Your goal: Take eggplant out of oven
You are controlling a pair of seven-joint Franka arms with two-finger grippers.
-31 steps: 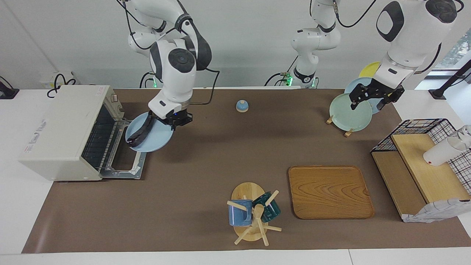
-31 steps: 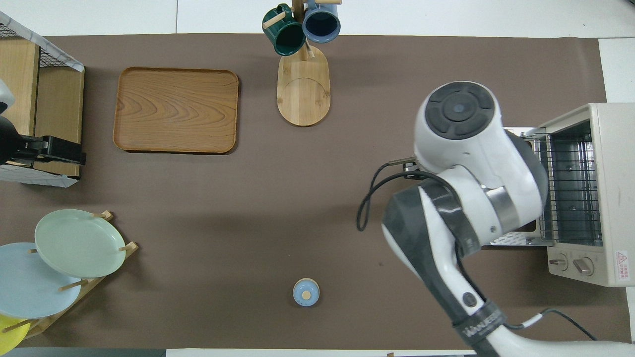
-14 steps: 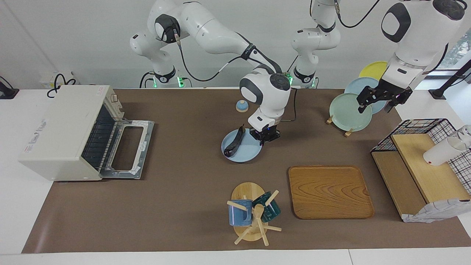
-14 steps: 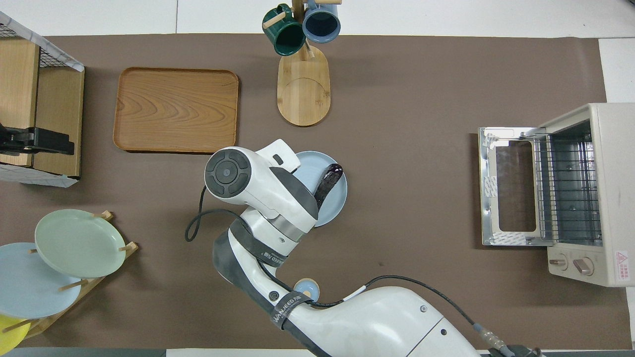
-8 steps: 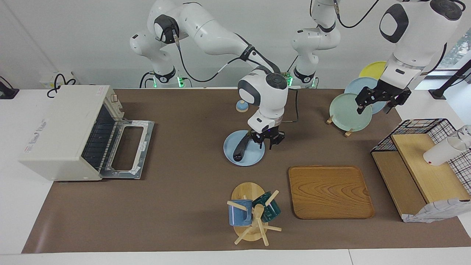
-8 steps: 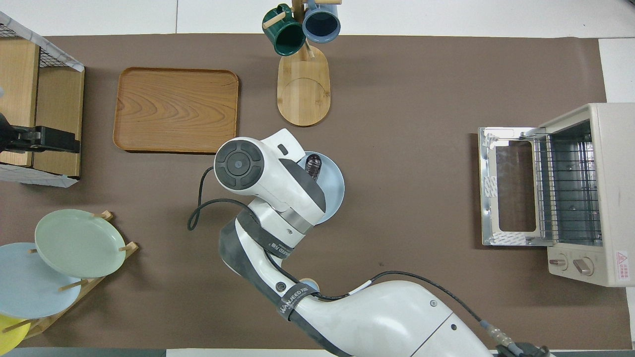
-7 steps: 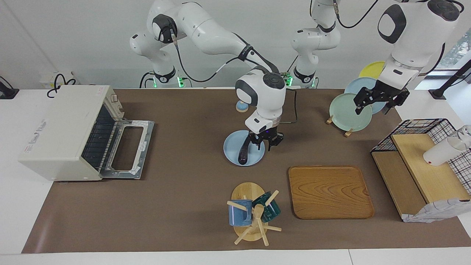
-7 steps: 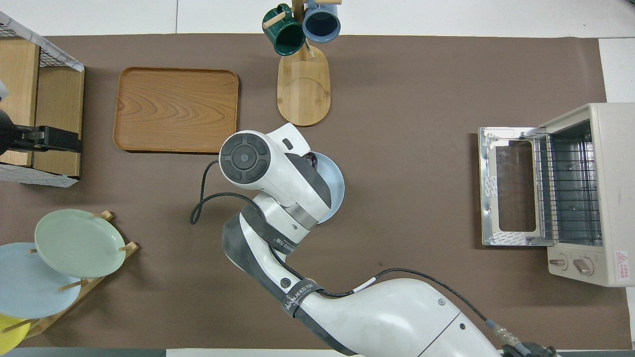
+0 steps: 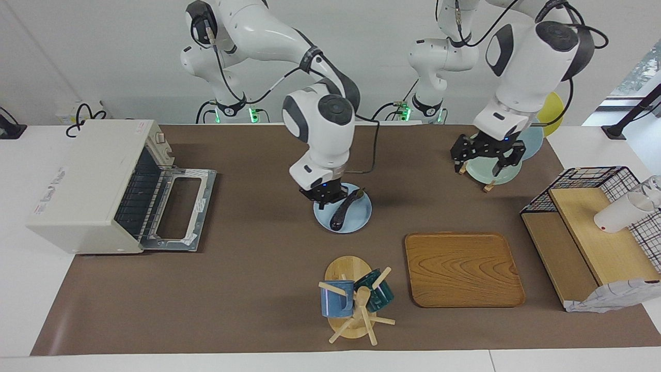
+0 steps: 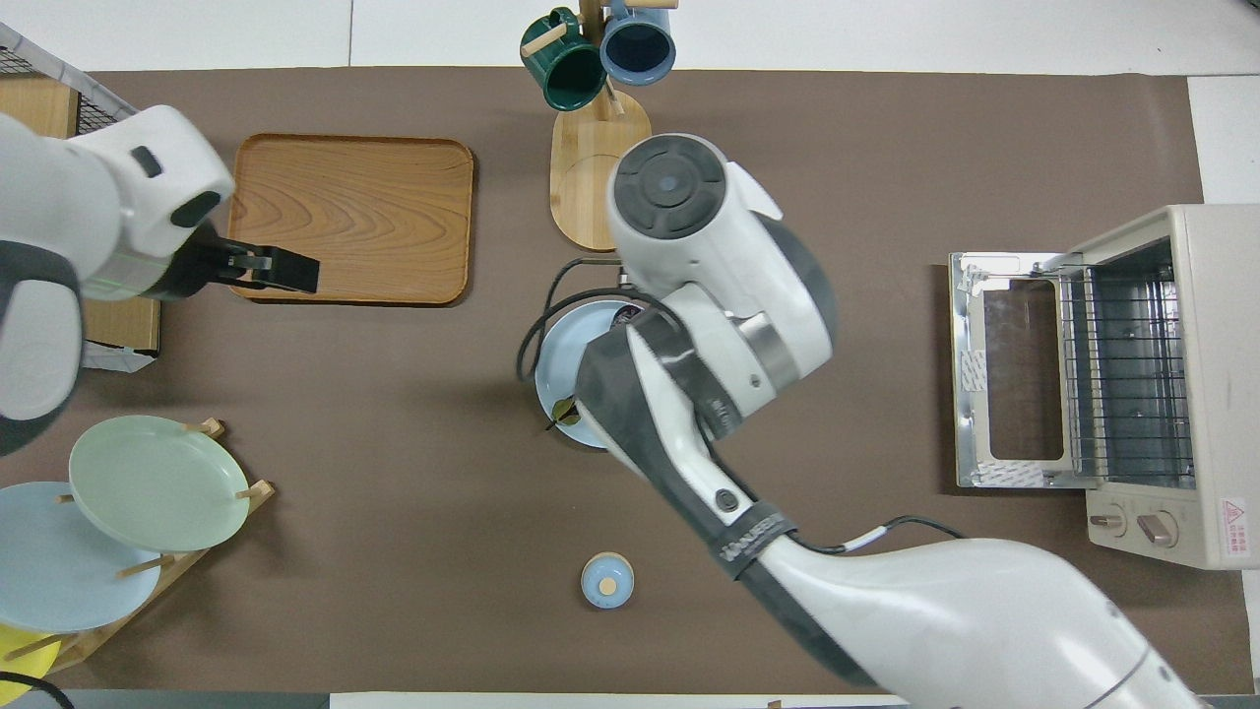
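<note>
Overhead view — right arm (image 10: 709,295) hides most of eggplant (image 10: 623,315).

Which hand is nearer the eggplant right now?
Right. The right hand is at the blue plate, beside the eggplant; the left hand is near the wooden tray.

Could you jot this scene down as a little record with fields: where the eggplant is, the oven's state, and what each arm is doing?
eggplant: lies on the blue plate, mid-table
oven: door open, rack bare, at the right arm's end
right tool: over the plate's rim, beside the eggplant
left tool: waits near the wooden tray
tray: nothing on it
</note>
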